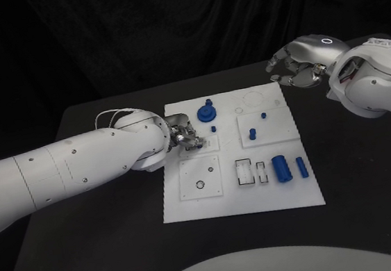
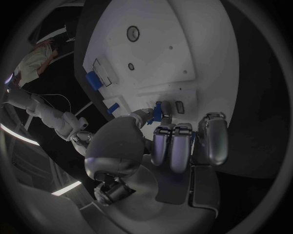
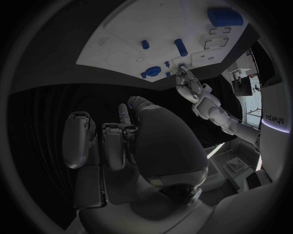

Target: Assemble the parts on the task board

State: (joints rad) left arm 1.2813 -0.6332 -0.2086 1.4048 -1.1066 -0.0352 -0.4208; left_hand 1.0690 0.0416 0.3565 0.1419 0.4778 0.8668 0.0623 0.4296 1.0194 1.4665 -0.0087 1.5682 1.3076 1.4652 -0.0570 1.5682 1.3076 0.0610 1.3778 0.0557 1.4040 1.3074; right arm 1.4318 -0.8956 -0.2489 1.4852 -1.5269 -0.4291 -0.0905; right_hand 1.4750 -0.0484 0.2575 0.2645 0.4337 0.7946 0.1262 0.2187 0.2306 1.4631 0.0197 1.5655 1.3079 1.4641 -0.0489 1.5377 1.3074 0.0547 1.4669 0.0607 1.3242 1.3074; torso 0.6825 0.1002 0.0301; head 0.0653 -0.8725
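Note:
The white task board (image 1: pixel 192 203) lies mid-table. My left hand (image 1: pixel 184 138) hovers low over the board's left middle, by a small raised plate. In the left wrist view it pinches a small blue part (image 2: pixel 157 112) between thumb and a finger, close to the board (image 2: pixel 183 48). My right hand (image 1: pixel 296 68) hangs above the table just beyond the board's far right corner, fingers curled in, with nothing plainly seen inside them. On the board are a round blue piece (image 1: pixel 208 113), small blue pegs (image 1: pixel 253 133) and a thick blue cylinder (image 1: pixel 280 168).
A thinner blue cylinder (image 1: pixel 302 167) lies beside the thick one, with pale rectangular blocks (image 1: pixel 245 171) to their left. A round hole (image 1: pixel 201 184) sits in the near left plate. The black table (image 1: pixel 90 231) stretches around the board.

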